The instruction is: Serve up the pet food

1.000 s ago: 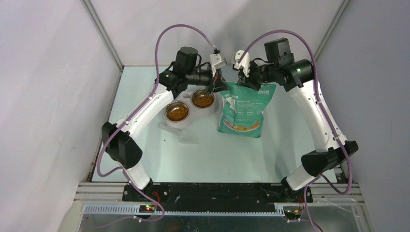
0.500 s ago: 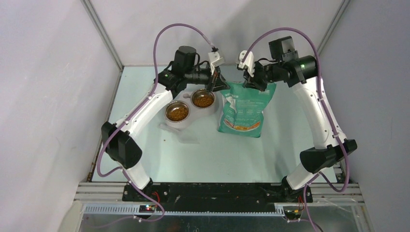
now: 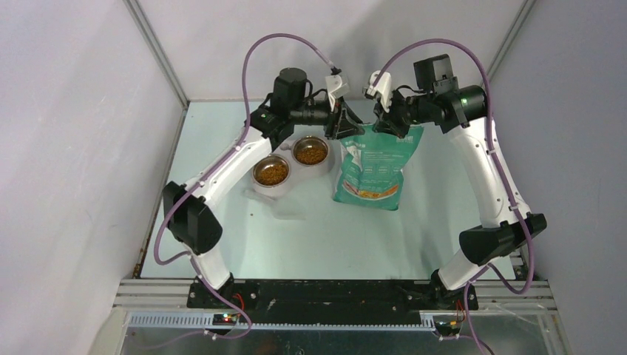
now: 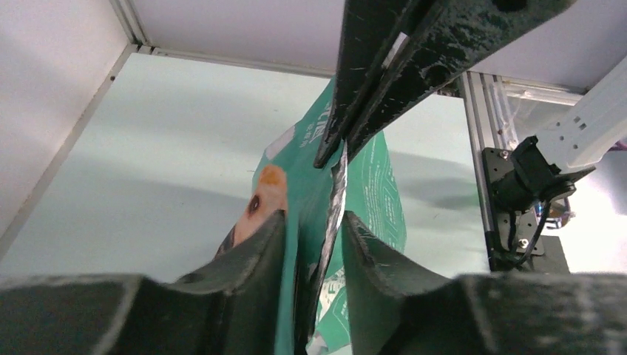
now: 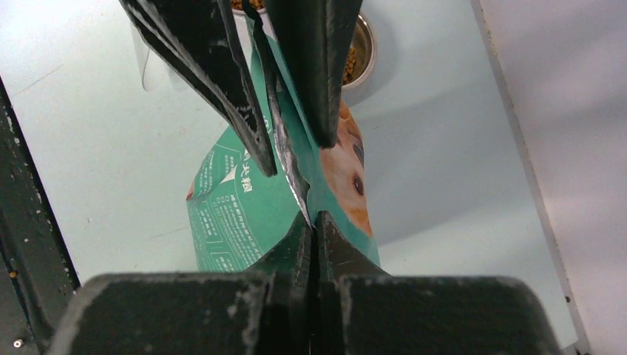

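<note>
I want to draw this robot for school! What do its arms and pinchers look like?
The left arm and right arm have white tubes joined by chunky black joints. A purple cable loops over each one. A green light glows on the right arm. The left gripper and right gripper have two black, scuffed fingers each.

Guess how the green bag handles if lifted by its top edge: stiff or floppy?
Probably floppy: the bag looks like thin film, and its top edge runs wavy between the fingers of the open left gripper. It would likely sag or swing from the right gripper, which is shut on that edge alone. The glossy film may slip; its weight cannot be judged.
</note>
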